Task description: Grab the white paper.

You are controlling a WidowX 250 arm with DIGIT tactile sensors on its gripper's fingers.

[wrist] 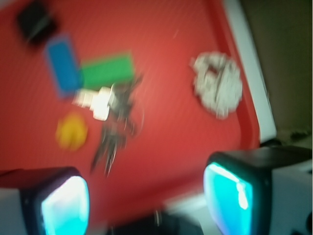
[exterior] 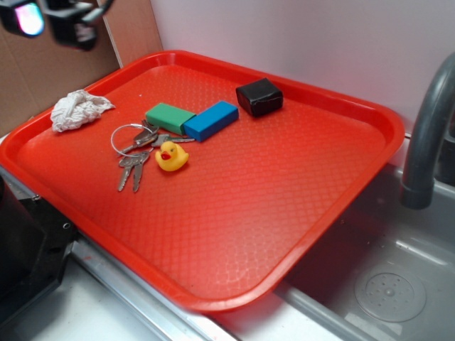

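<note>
The white paper [exterior: 77, 110] is a crumpled wad lying at the far left corner of the red tray [exterior: 234, 234]. In the blurred wrist view the white paper [wrist: 217, 84] lies near the tray's right rim. My gripper [exterior: 53, 18] hangs high above the tray's left corner, well above the paper. In the wrist view my gripper [wrist: 146, 200] is open, its two cyan-lit fingertips [wrist: 229, 196] wide apart with nothing between them.
On the tray lie a green block [exterior: 169, 116], a blue block [exterior: 210, 120], a black block [exterior: 259, 96], a key ring with keys [exterior: 134, 153] and a yellow rubber duck [exterior: 170, 156]. A grey faucet [exterior: 426, 135] and a sink [exterior: 384, 284] stand at the right.
</note>
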